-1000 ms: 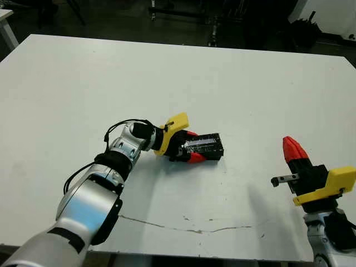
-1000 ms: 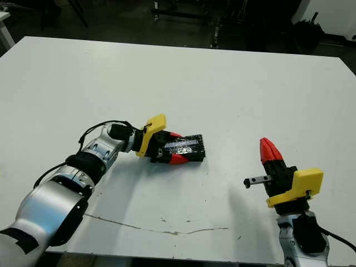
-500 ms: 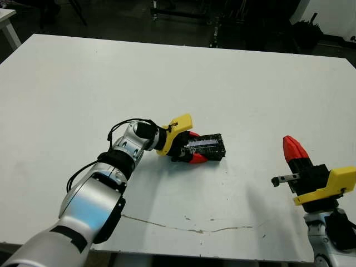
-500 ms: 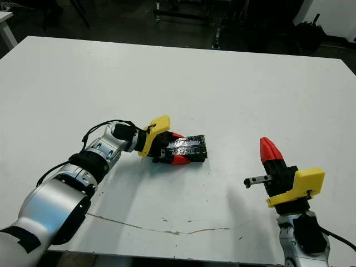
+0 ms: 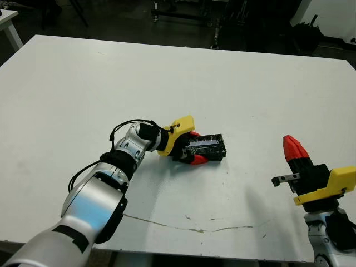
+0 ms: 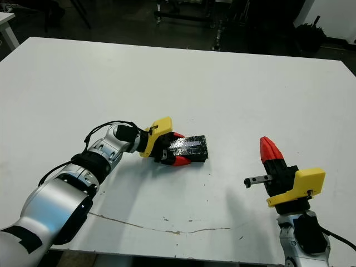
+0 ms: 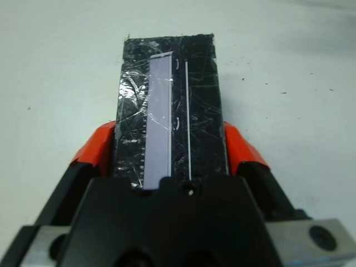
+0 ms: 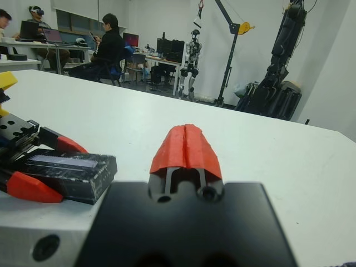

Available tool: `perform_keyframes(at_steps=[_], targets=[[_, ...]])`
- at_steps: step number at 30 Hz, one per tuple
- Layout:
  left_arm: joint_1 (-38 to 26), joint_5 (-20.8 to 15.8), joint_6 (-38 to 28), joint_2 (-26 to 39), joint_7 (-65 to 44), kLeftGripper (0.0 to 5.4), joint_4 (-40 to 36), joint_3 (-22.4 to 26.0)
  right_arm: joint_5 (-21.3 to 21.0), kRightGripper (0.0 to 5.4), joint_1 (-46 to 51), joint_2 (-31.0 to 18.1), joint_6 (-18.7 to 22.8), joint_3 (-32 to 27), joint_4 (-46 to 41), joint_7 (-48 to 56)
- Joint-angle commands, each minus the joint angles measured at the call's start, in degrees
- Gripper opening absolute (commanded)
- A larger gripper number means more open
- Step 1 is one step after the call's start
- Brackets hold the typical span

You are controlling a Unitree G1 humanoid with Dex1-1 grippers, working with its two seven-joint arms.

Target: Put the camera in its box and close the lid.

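The left gripper [image 5: 192, 151] clamps the lidded box [image 5: 207, 147], the lid [image 7: 169, 119] bearing no readable writing, while the right gripper [image 5: 293, 149], fingers pressed together, idles at four o'clock.

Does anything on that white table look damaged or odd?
Yes. A thin dark crack-like line runs across the white table near its front edge. The glossy black lid, gripped by the left pincer, looks heavily scratched.

No readable text, labels, brands or numbers on any surface in view.
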Motion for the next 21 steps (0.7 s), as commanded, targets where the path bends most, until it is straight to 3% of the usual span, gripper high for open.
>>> perform_keyframes(at_steps=[1,9,21], targets=[[3.0,3.7,1.6,-8.6,0.3,4.46,2.4,-3.9,0.4,0.00,0.6,-0.8,1.3,-0.5,-0.1,0.1],[3.2,2.3,3.0,-9.0,-1.2,5.38,3.2,-3.1,-0.1,0.00,0.3,-0.7,-0.2,-0.4,0.8,0.3],[3.3,0.3,1.6,-8.5,-4.1,5.38,2.5,-1.4,-0.5,0.00,0.6,-0.8,-0.2,-0.4,0.8,0.1]])
